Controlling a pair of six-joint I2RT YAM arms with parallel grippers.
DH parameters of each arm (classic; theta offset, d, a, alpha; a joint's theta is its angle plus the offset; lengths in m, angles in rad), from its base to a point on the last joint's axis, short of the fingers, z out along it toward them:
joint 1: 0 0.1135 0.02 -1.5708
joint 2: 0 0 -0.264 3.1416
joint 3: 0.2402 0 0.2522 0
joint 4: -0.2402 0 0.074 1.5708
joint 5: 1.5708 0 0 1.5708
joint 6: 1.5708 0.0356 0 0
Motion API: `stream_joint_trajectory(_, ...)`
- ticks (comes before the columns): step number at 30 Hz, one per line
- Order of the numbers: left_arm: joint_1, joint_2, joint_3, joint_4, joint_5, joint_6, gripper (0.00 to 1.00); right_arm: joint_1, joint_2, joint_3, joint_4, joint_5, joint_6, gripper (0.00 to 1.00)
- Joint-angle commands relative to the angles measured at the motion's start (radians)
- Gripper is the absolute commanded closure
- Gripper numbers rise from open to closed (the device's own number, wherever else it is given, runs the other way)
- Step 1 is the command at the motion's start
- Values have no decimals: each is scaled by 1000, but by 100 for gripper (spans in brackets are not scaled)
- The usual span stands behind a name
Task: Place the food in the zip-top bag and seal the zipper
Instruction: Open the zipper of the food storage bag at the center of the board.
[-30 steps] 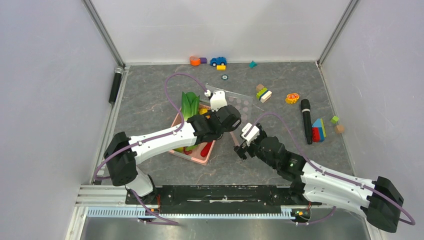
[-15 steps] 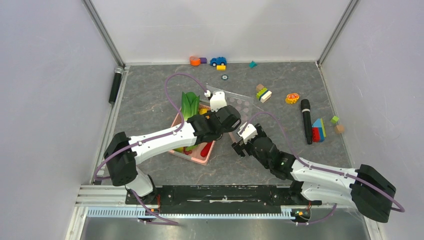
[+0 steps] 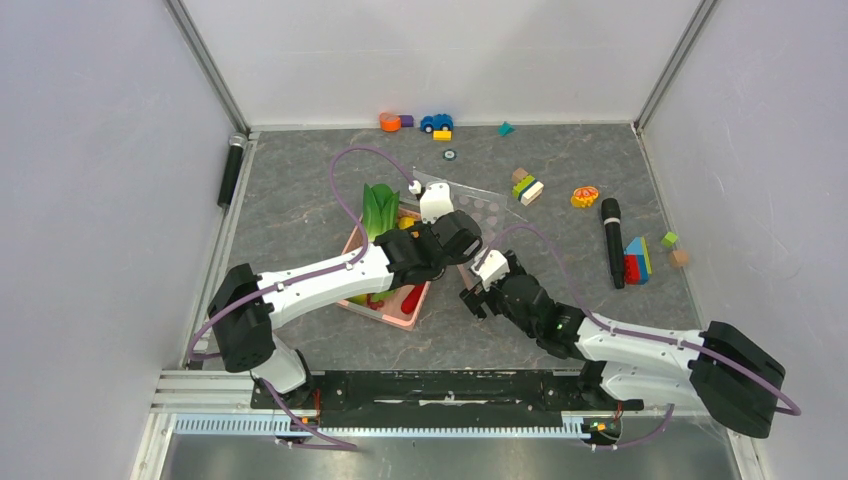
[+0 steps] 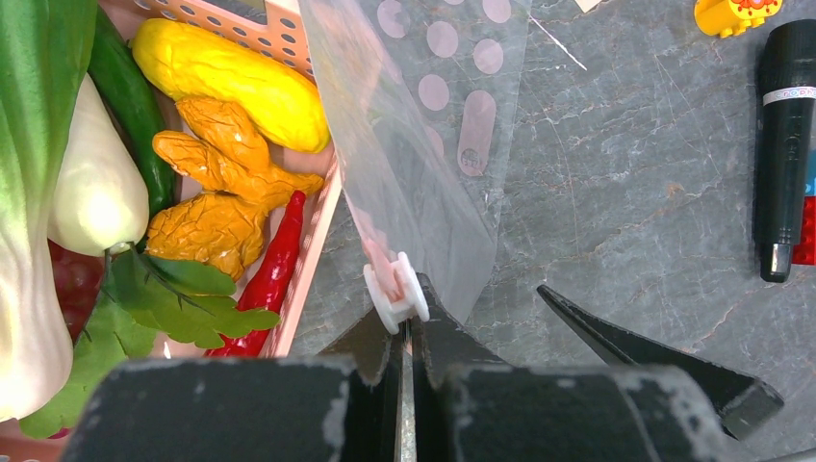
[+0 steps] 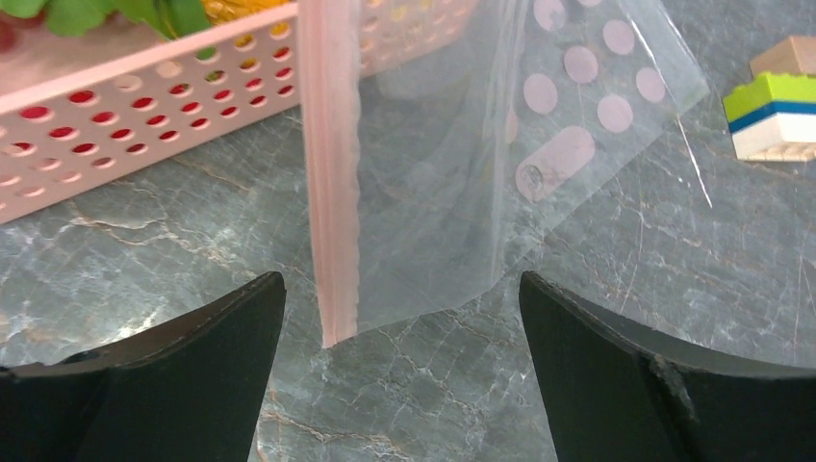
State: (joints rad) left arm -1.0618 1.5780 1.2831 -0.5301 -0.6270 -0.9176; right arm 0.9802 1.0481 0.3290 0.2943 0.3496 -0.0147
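The clear dotted zip-top bag (image 3: 482, 207) hangs lifted beside the pink basket (image 3: 400, 318). My left gripper (image 4: 408, 313) is shut on the pinkish zipper (image 4: 370, 226), right behind its white slider (image 4: 396, 292); from above this gripper (image 3: 416, 190) sits over the basket's far corner. My right gripper (image 5: 401, 281) stands wide open just short of the bag (image 5: 443, 192), with the zipper's free end (image 5: 332, 322) ahead of the gap. From above, the right gripper (image 3: 477, 288) is right of the basket. The food lies in the basket: bok choy (image 4: 38, 192), mango (image 4: 231, 82), orange pieces (image 4: 212, 192), red chili (image 4: 274, 260).
A black cylinder (image 3: 611, 240) lies right of the bag, with coloured blocks (image 3: 637, 260) beside it. More blocks (image 3: 527, 186), a yellow toy (image 3: 585, 196) and a toy car (image 3: 436, 122) sit toward the back. Another black cylinder (image 3: 232, 170) lies by the left wall.
The right arm has moved down, bringing its open gripper closer to the bag's lower end. The left arm and the bag have stayed put.
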Motion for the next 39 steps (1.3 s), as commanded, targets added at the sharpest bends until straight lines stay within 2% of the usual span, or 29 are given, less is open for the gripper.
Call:
stream_joint_trajectory(1, 0, -11, 26, 1, -34, -36, 98, 5, 32, 0, 20, 115, 55, 3)
stream_joint_trajectory(14, 0, -17, 16, 1, -43, -32, 98, 5, 22, 37, -45, 269, 100, 6)
stream_joint_trajectory(28, 0, 6, 44, -19, -50, -17, 98, 8, -52, 49, -87, 341, 86, 13)
stream_joint_trajectory(34, -1, 12, 51, -19, -33, -6, 98, 7, -4, 69, -18, 380, 37, 20)
stream_joint_trajectory(39, 0, 20, 59, -18, -3, 3, 98, 7, 41, 63, 128, 313, -24, 24)
